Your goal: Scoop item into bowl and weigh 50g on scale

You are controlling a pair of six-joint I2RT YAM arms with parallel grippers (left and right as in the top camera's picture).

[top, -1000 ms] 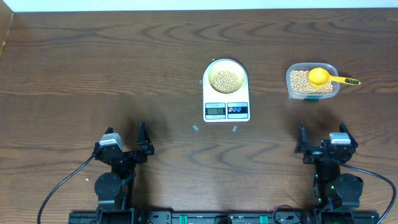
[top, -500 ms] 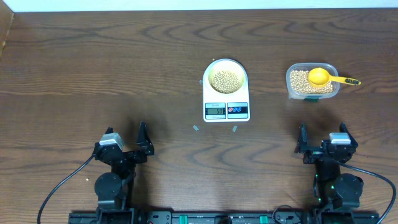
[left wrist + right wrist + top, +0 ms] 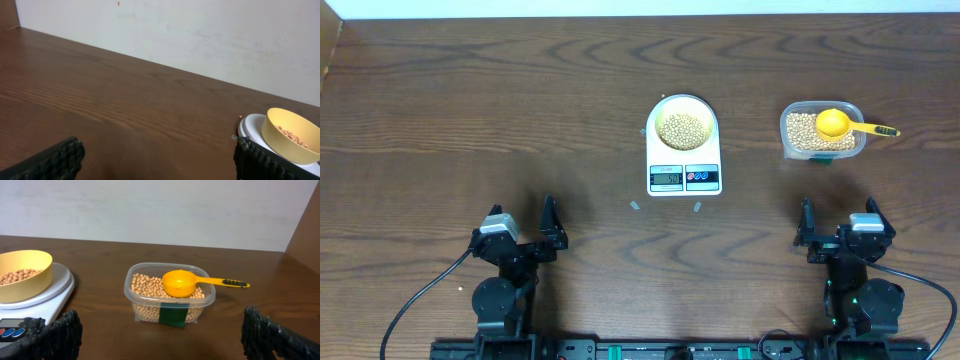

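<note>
My left gripper [image 3: 520, 228] and right gripper [image 3: 840, 222] sit wide and empty at the near edge; the bowl [image 3: 659, 128] of beans [image 3: 682, 130] is on the scale [image 3: 684, 178], mid-bench. I can't read the display; tipping in a full scoop [image 3: 833, 122] from the tub [image 3: 785, 130] could overshoot; bumping the bowl could skew the weight.

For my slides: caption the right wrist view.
Yellow scoop rests on beans in clear tub, beside bowl on scale.

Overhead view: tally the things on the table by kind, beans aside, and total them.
Small round pale yellow bowl: 1
Small white rectangular kitchen scale: 1
Clear rectangular plastic tub: 1
Bright yellow round scoop: 1
Small pale scraps: 3
Total: 7
</note>
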